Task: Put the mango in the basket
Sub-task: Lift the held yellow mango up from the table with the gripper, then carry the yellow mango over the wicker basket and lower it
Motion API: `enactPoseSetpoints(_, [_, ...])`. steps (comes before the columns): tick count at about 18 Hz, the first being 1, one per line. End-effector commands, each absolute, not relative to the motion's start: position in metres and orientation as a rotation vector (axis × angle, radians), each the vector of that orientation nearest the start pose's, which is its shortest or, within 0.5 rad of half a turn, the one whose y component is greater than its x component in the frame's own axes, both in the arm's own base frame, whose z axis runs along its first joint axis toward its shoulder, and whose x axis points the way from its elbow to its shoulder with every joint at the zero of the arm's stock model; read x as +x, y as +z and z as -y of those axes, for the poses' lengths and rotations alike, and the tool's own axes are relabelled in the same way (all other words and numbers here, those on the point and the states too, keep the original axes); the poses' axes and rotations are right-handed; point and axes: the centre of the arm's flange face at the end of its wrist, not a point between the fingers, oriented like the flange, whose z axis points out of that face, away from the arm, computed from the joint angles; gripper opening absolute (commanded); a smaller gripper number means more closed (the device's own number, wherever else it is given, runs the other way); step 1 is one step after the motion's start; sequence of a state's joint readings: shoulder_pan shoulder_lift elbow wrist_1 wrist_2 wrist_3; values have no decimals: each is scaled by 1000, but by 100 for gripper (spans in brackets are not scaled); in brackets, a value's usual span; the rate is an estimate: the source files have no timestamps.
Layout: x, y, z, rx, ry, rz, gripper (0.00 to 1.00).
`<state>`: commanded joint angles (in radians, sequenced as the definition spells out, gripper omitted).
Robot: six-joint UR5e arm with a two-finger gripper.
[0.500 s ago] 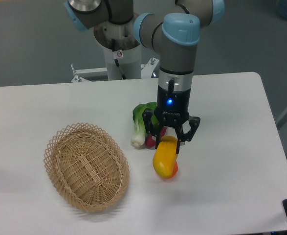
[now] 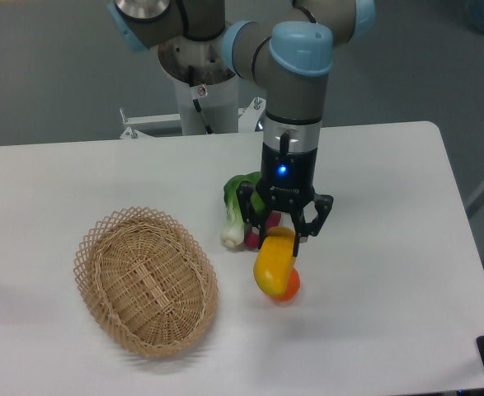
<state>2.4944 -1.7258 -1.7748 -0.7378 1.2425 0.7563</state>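
**Mango pinched at its upper end, basket off to the left**

The gripper (image 2: 279,238) points down at a slant over the white table (image 2: 390,247), its two fingers pinching the upper end of the mango (image 2: 274,266). The mango hangs below the fingers, tilted, its yellow body sloping down toward the camera. Its lower end hangs above the table. A round orange fruit (image 2: 290,286) peeks out behind the mango's lower end; whether the two touch is hard to tell from this angle. Just behind the gripper lie a green leafy vegetable with a white stem (image 2: 237,206) and something red (image 2: 252,239), mostly hidden by the fingers. The basket (image 2: 147,280) sits on the table well to the left of the mango, with nothing inside it.
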Motion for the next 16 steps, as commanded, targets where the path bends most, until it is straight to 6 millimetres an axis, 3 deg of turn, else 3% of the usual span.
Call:
enactPoseSetpoints(4, [-321, 402, -486, -2606, 164, 186, 48])
enactPoseSetpoints(9, [-269, 371, -524, -2725, 223, 221, 49])
enactPoseSetpoints(16, [-247, 314, -565, -2797, 140, 223, 48])
